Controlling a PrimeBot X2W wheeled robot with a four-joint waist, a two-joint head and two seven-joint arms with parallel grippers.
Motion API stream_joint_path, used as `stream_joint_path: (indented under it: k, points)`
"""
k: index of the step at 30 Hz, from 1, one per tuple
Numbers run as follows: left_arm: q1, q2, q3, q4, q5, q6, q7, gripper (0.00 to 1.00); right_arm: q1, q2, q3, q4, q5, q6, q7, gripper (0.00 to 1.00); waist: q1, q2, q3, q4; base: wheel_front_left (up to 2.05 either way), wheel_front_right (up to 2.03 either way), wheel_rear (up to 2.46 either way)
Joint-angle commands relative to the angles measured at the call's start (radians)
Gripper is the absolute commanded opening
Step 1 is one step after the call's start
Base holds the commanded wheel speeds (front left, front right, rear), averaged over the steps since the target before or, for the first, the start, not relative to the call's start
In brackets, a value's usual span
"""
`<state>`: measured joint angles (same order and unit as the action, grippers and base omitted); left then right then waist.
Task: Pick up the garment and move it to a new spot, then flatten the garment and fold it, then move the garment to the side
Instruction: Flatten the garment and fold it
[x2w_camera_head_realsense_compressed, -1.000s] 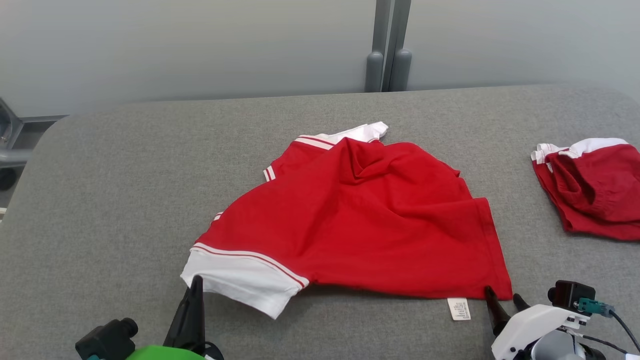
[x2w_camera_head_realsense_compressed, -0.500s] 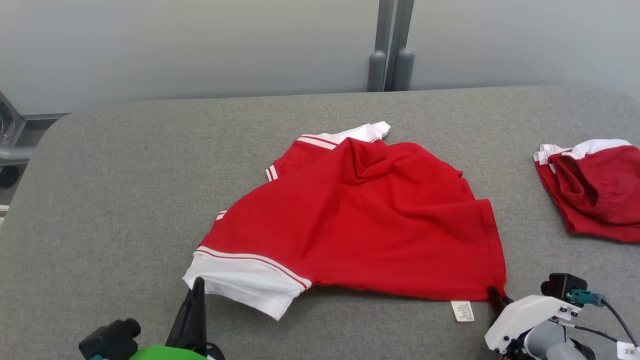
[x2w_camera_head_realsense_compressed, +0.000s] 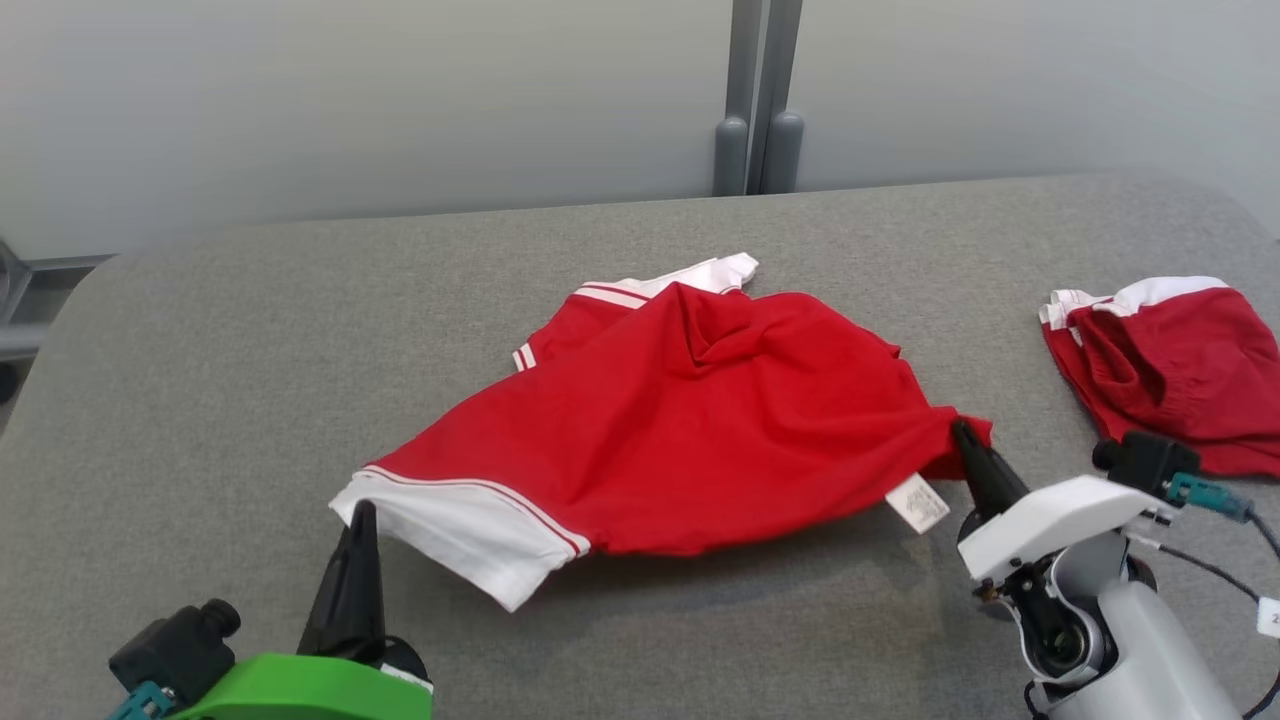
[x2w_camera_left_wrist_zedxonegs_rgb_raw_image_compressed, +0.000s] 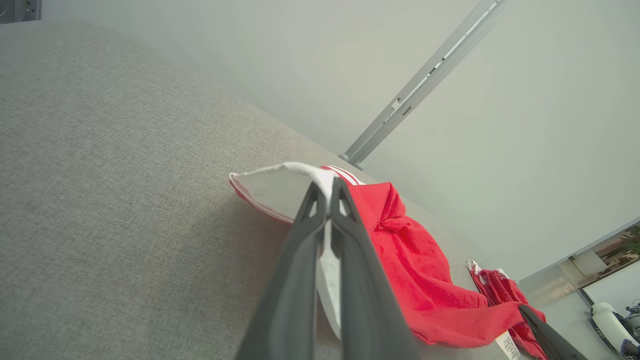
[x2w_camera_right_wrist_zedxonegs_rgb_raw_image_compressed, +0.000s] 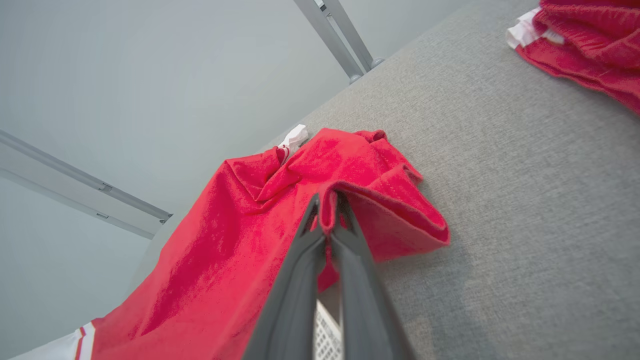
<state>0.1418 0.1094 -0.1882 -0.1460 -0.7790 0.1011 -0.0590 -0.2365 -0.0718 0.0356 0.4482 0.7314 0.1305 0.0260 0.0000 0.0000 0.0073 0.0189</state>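
Lifting should be kept level and even, so that the garment (x2w_camera_head_realsense_compressed: 690, 420), spread at the middle of the table (x2w_camera_head_realsense_compressed: 200, 350) with its near edge held clear of the surface, is not dragged askew. The left gripper (x2w_camera_head_realsense_compressed: 358, 530) is clamped on the white sleeve (x2w_camera_head_realsense_compressed: 470, 540), the right gripper (x2w_camera_head_realsense_compressed: 975, 455) on the red hem corner (x2w_camera_right_wrist_zedxonegs_rgb_raw_image_compressed: 400, 215); both are tilted upward, fingers pointed away from the robot

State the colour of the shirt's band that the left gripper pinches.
The shirt's band is white with thin red stripes, clearest in the head view.
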Motion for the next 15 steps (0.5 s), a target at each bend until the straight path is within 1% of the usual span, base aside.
stream_joint_path:
  k: [1,9,12,13,15]
  points:
    - [-0.03,0.004,0.009,-0.013,-0.013,-0.007,-0.003,0.0,-0.013,-0.016,0.003,-0.055,0.021,0.0,0.013,0.0,0.0,0.0,-0.014,-0.017,0.0,0.0,0.0]
    - [-0.122,0.009,0.066,-0.129,-0.082,-0.017,0.017,0.0,-0.044,-0.056,-0.02,-0.316,0.077,0.0,0.092,0.0,0.0,0.0,-0.037,-0.052,0.0,0.0,0.0]
    - [-0.158,0.015,0.097,-0.198,-0.115,-0.012,0.029,0.0,-0.053,-0.062,-0.043,-0.401,0.084,0.0,0.126,0.0,0.0,0.0,-0.047,-0.059,0.0,0.0,0.0]
    - [-0.158,0.015,0.097,-0.198,-0.115,-0.012,0.029,0.0,-0.053,-0.062,-0.043,-0.401,0.084,0.0,0.126,0.0,0.0,0.0,-0.047,-0.059,0.0,0.0,0.0]
    - [-0.183,0.022,0.118,-0.249,-0.136,-0.003,0.043,0.0,-0.059,-0.064,-0.064,-0.456,0.086,0.0,0.151,0.0,0.0,0.0,-0.053,-0.063,0.0,0.0,0.0]
